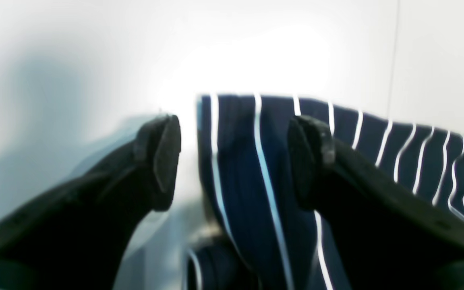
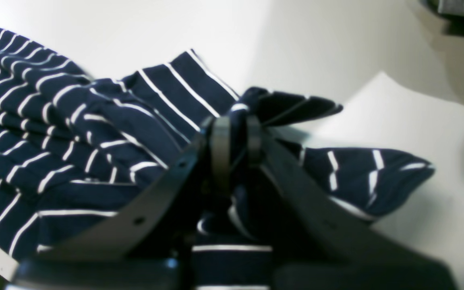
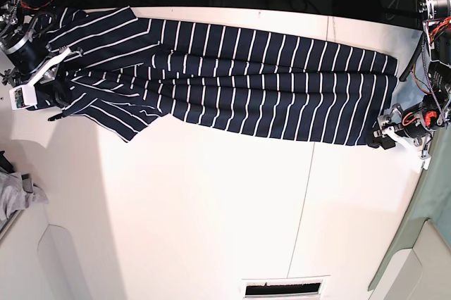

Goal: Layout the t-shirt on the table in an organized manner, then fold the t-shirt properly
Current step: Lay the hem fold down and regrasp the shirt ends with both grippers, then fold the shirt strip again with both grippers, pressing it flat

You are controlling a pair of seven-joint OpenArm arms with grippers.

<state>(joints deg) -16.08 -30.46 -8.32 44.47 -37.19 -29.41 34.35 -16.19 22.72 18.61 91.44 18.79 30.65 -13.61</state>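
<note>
Two grips matter here, and only one is made: my right gripper [image 2: 236, 141] is pinched tight on a bunched fold of the t-shirt [image 2: 95, 133] at its sleeve end, while the fingers [image 1: 163, 161] of my left gripper [image 1: 234, 161] stand spread with the hem edge rising between them, not yet clamped. To do this spreading step well, I judge the left should close squarely on that hem corner before any pull, then both ends should draw apart evenly and low so the cloth settles flat without dragging off the edge. In the base view the t-shirt lies stretched lengthwise across the far half of the table [image 3: 211, 229], sleeves and neck rumpled at the right gripper's end, the body smoother but narrowed into long creases. My right arm reaches in from the table's end over the sleeve; my left arm sits low at the opposite end, wrist just off the hem corner.
</note>
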